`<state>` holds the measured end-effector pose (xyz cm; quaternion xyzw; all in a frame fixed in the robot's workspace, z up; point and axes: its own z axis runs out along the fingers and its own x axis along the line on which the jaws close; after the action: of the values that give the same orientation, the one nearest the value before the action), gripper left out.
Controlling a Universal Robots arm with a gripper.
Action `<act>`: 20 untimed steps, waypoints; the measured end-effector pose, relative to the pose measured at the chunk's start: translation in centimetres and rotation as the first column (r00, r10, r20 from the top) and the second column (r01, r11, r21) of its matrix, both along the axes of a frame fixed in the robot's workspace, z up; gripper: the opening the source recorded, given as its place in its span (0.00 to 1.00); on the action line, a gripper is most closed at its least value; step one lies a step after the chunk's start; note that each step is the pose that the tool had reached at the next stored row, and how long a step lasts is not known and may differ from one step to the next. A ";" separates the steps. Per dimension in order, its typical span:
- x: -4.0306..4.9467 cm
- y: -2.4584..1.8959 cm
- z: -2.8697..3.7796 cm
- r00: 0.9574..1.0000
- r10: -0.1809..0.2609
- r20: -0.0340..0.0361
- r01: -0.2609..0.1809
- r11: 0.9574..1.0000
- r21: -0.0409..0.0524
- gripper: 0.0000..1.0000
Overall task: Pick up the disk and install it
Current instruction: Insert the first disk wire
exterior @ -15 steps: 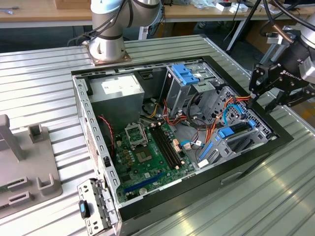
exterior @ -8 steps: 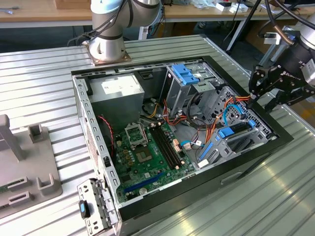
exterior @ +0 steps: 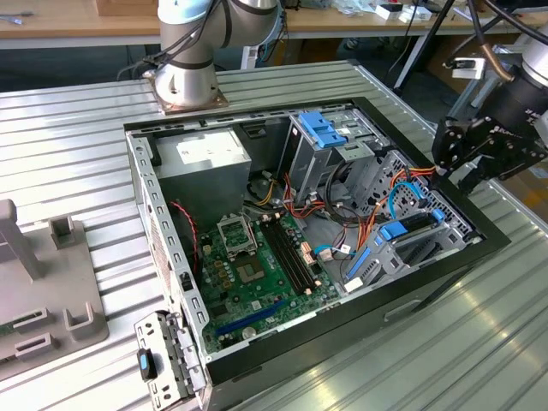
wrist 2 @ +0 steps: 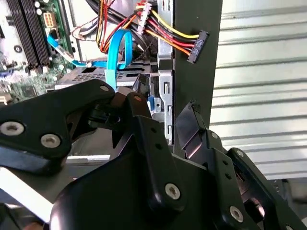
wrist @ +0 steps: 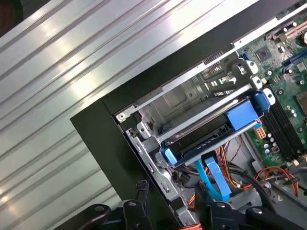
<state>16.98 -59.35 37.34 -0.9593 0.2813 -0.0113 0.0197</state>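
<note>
Exterior view: the arm point(exterior: 518, 103) reaches in from the exterior view's right across the ribbed metal table point(exterior: 68, 128). Its wrist is tipped down toward the open computer case point(exterior: 257, 358). The black gripper point(exterior: 452, 156) hangs over the case's rim on that side, just above the metal drive cage point(exterior: 411, 244). In the second wrist view the gripper point(wrist 2: 148, 103) stands with its jaws spread and nothing between them. In the first wrist view the disk point(wrist: 206, 140) lies slid into the drive cage point(wrist: 192, 96), near the fingers point(wrist: 98, 211) but apart from them. It is flat and grey, edged by a bright blue carrier frame. Light-blue flat cables point(wrist: 213, 179) hang just beside its near end.
</note>
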 end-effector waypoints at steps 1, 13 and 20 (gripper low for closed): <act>0.00 0.00 -0.01 1.000 0.021 0.001 -0.021 1.000 0.000 0.51; 1.36 1.32 -0.19 0.991 0.134 0.022 -0.134 0.991 -0.002 0.51; 1.87 1.35 -0.46 0.995 0.100 0.022 -0.100 0.995 -0.002 0.51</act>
<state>18.85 -58.01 36.89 -0.9720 0.2329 -0.0210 0.0229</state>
